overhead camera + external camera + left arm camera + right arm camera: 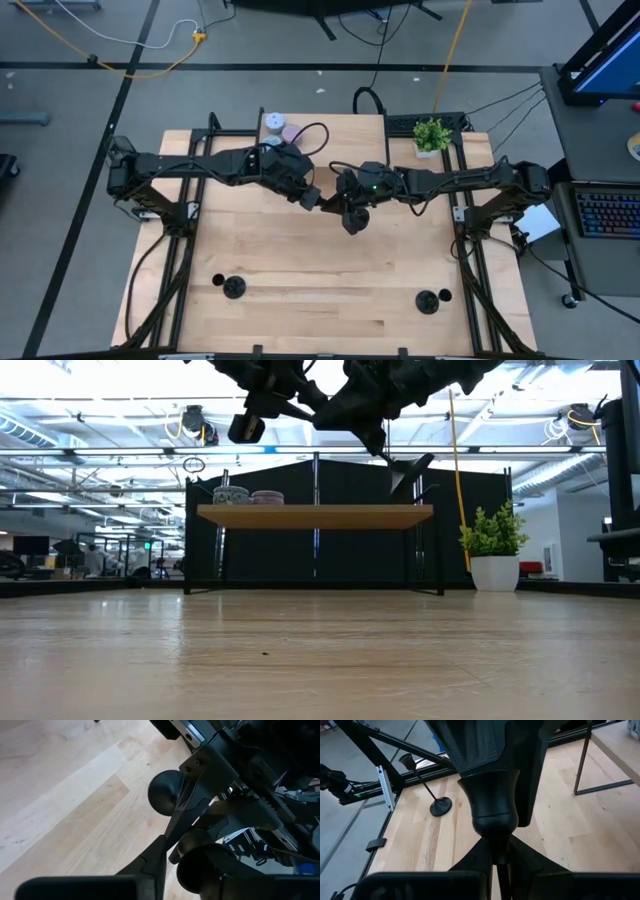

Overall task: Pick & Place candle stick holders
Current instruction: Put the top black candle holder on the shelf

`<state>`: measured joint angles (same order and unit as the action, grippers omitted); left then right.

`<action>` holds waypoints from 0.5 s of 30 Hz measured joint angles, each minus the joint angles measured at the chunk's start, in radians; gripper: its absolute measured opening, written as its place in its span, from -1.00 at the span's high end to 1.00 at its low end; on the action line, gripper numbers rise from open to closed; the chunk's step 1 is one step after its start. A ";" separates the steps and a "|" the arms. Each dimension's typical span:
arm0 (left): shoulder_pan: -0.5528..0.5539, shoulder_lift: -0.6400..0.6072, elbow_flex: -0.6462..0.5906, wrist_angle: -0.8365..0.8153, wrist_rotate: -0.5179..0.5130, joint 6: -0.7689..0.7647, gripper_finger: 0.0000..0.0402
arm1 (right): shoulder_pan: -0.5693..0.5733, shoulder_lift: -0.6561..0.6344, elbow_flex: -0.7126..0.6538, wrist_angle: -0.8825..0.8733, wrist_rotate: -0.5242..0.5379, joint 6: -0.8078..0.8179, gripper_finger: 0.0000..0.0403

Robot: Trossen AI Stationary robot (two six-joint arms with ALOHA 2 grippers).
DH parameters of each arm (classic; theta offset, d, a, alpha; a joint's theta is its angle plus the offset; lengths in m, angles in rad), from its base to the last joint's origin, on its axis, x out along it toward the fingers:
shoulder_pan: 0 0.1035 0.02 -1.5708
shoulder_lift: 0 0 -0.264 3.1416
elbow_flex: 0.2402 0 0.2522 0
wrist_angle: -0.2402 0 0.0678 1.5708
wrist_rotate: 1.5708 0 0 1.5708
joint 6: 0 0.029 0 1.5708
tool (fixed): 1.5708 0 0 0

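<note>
Both arms meet above the table's middle. My left gripper (312, 198) and my right gripper (345, 208) are both on one matte-black candle stick holder (490, 805), held high above the table. Its round base (165, 792) shows beyond the right gripper's fingers. A second holder (235, 287) stands on its disc base near the table's front left. A third (428, 300) stands near the front right. One standing holder also shows in the right wrist view (440, 806). My left gripper is opening to let go of the holder at its cup top. The holder is lifted clear of the table. My right gripper pinches the thin stem (496, 851) just below the cup between its two fingers (525, 862), which lie across the stem. The stem runs on past the fingers to the base (410, 472), which hangs slanting in the air.
A small potted plant (432, 135) stands at the far right of the table. Pastel candle tins (275, 125) sit at the far edge on a low wooden shelf (315, 515). Bare wood lies between the two standing holders (330, 290).
</note>
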<state>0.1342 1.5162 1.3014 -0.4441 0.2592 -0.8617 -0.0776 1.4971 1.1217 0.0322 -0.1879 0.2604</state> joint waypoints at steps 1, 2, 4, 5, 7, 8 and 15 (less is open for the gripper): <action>0.000 0.000 0.000 0.001 0.000 0.000 0.54 | 0.000 0.000 0.000 0.000 0.000 0.000 0.89; 0.001 0.000 0.000 0.001 0.000 0.000 0.50 | 0.000 0.000 0.000 -0.002 0.000 0.000 0.89; 0.001 0.000 0.000 0.002 0.000 0.003 0.43 | 0.000 0.000 0.000 -0.007 0.000 -0.001 0.89; 0.002 0.000 0.000 0.003 0.000 0.005 0.39 | 0.000 0.000 0.000 -0.009 -0.001 -0.001 0.89; 0.003 0.001 -0.001 0.004 0.000 0.011 0.30 | 0.000 0.000 0.001 -0.011 -0.001 -0.003 0.89; 0.004 -0.001 -0.001 0.003 0.000 0.013 0.26 | 0.000 0.000 0.001 -0.011 -0.001 -0.003 0.89; 0.021 -0.017 -0.002 0.002 0.024 0.022 -0.06 | 0.000 -0.001 0.001 -0.014 0.000 -0.003 0.89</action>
<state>0.1549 1.4988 1.2999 -0.4417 0.2831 -0.8397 -0.0772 1.4963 1.1229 0.0181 -0.1879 0.2577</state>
